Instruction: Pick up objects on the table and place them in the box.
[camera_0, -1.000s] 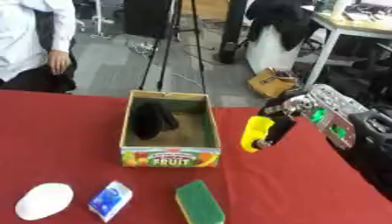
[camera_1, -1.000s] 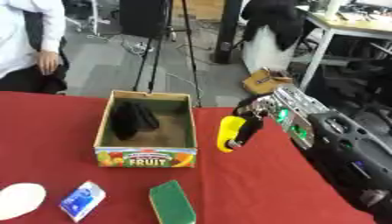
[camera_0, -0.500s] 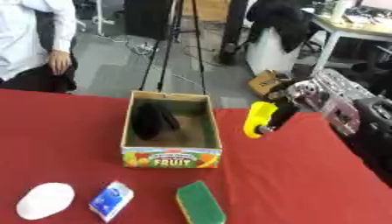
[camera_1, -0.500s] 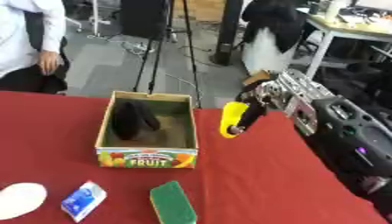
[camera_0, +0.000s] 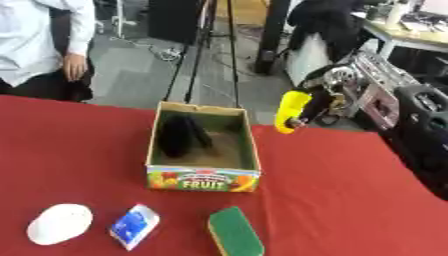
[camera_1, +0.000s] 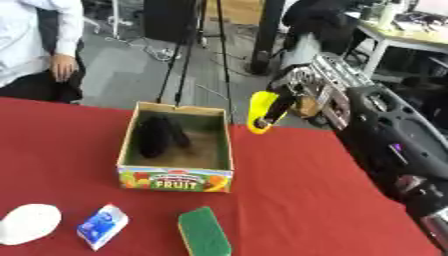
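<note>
- Yellow object (camera_0: 291, 110): partly covered by fingers of right hand (camera_0: 325, 95); blurred, type can't be told, maybe a banana.
- Dark object (camera_0: 181, 135) in fruit box (camera_0: 204, 178): blurred, no detail; lower part visible above box's near wall.
- Green sponge (camera_1: 205, 233): near end cut off by bottom edge.
- White rounded object (camera_1: 28, 224): left side cut by edge in right eye view.
- Blue-white packet (camera_0: 134, 225): print unreadable.
- Left hand: shows in neither view.

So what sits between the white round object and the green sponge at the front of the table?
A small blue and white packet lies between the white round object and the green sponge on the red tablecloth; both eye views show it.
</note>
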